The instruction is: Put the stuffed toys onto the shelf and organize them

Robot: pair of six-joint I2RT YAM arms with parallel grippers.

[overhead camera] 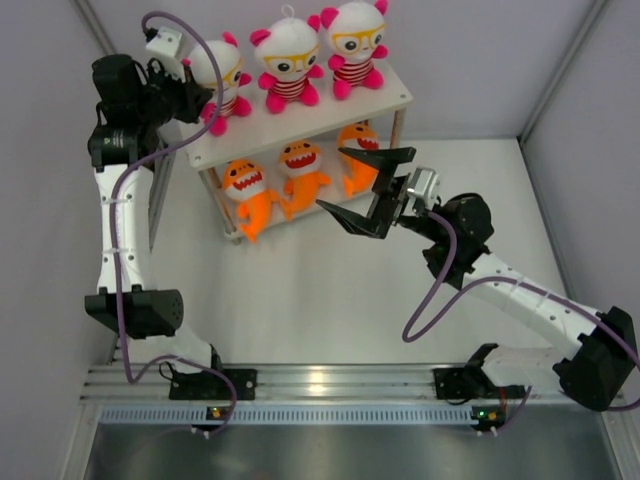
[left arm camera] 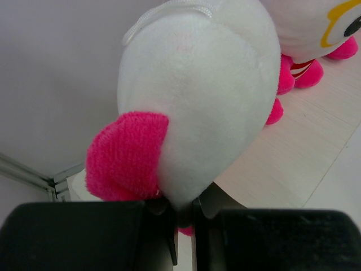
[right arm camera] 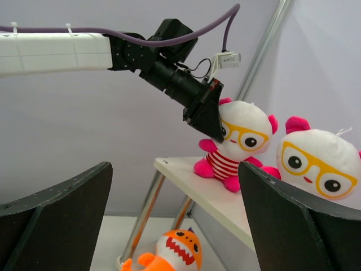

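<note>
Three white-headed stuffed toys sit in a row on the shelf's (overhead camera: 300, 122) top board: left (overhead camera: 222, 75), middle (overhead camera: 288, 62), right (overhead camera: 357, 45). Three orange sharks (overhead camera: 302, 172) lie on the lower tier. My left gripper (overhead camera: 188, 95) is at the left doll's head, shut on a pinch of its white plush (left arm camera: 203, 96) beside a pink ear (left arm camera: 127, 155). My right gripper (overhead camera: 329, 177) hangs open in front of the shelf's right half with nothing between its fingers. The right wrist view shows the held doll (right arm camera: 240, 141), its neighbour (right arm camera: 318, 164) and one shark (right arm camera: 177, 248).
The shelf stands at the back of the white table (overhead camera: 330, 290), close to the rear wall. Thin corner posts (right arm camera: 141, 217) hold up the top board (right arm camera: 197, 186). Grey walls close in the left and right sides. A metal rail (overhead camera: 320, 385) runs along the near edge.
</note>
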